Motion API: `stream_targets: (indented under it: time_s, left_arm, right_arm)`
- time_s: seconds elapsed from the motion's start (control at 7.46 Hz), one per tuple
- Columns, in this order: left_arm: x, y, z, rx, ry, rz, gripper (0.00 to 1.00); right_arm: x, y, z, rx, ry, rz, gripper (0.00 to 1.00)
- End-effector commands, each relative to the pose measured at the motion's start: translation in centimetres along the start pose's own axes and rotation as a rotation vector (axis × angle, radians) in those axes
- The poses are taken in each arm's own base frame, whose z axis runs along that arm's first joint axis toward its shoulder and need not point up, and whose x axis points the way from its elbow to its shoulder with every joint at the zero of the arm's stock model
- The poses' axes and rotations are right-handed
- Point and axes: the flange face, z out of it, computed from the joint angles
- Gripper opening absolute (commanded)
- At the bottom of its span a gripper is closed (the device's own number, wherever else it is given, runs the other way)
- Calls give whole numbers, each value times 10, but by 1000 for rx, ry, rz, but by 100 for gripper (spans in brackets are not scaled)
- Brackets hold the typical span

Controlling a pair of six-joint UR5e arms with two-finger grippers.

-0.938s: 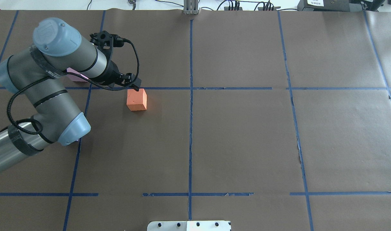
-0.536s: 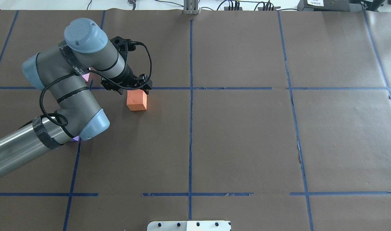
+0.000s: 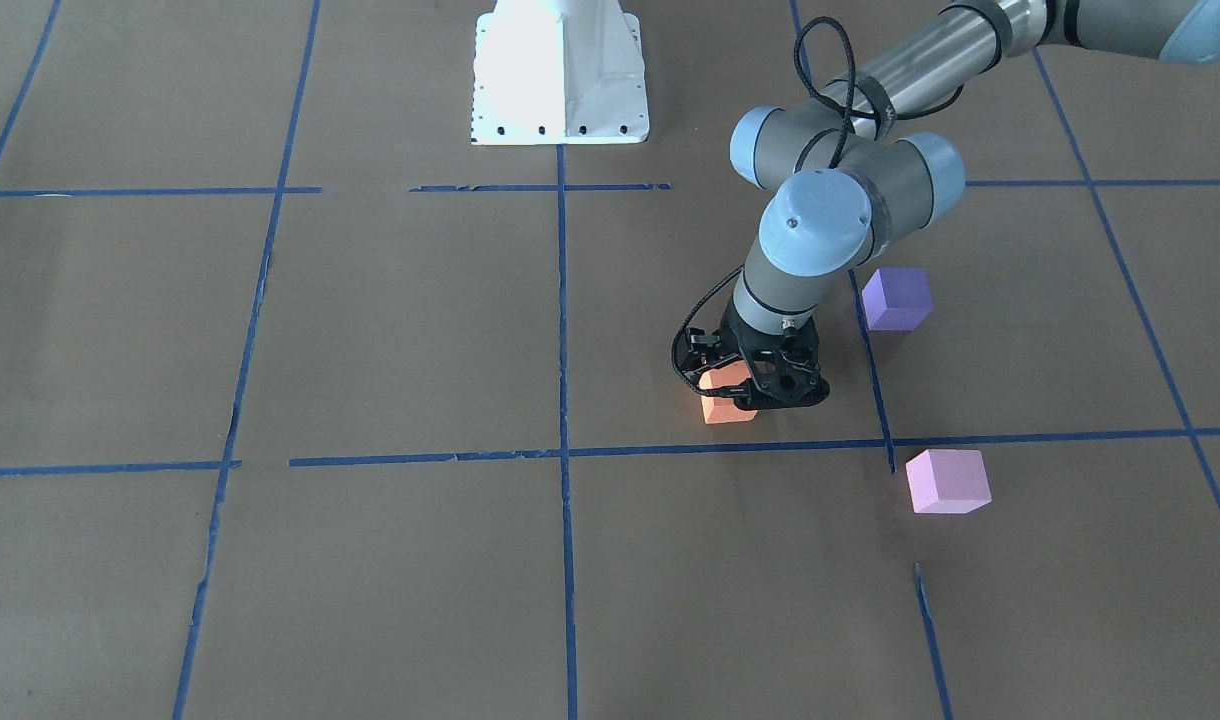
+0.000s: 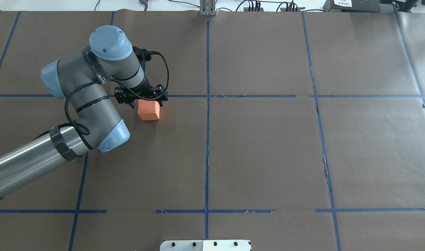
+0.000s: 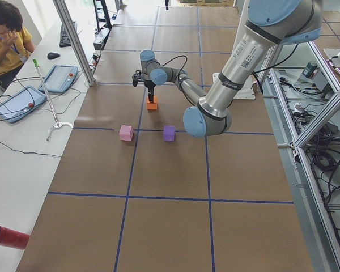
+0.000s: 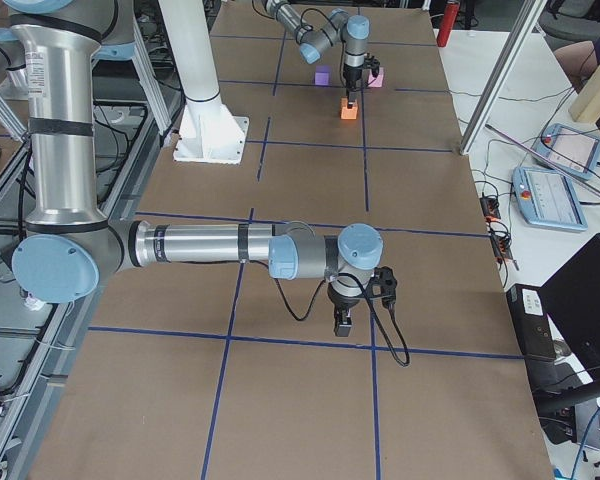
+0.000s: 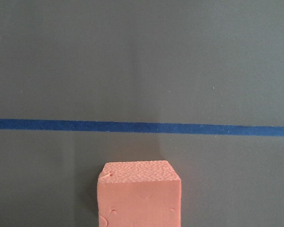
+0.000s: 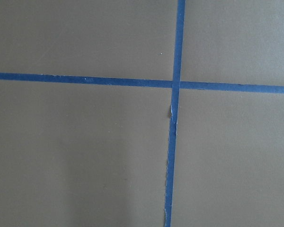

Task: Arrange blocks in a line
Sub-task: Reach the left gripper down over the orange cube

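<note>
Blocks of matte foam, three of equal size, lie apart on the brown paper [image 3: 370,330]. In the front camera's picture the orange block [image 3: 720,410] comes first, just on the robot's side of a blue tape line [image 3: 420,458]. Its side is grainy and its top bears small dents. The left claw [image 4: 146,104] hangs straight over it, fingers spread to either side; contact cannot be told. Further right stands the dark purple block [image 3: 896,298], then the pale pink block [image 3: 947,481] across the line. The right claw [image 6: 342,322] points down far off, and whether it is spread or pressed together cannot be told.
</note>
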Motion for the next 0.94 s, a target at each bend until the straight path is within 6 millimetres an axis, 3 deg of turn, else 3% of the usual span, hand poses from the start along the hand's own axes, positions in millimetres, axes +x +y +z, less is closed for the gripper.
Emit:
stream_targets:
  time_s: [0.0, 0.54, 0.67, 0.8]
  left_arm:
    - [-3, -2, 7, -2, -15, -8, 100]
    - [-3, -4, 35, -14, -21, 2, 99]
    - [-3, -5, 38, -10, -11, 6, 96]
    - [-1, -5, 36, -9, -2, 9, 85]
  right_arm:
    - [0, 0, 0, 0, 0, 0, 100]
    - [0, 0, 0, -1, 0, 1, 100]
    - [0, 0, 0, 0, 0, 0, 100]
    - [0, 0, 0, -1, 0, 1, 100]
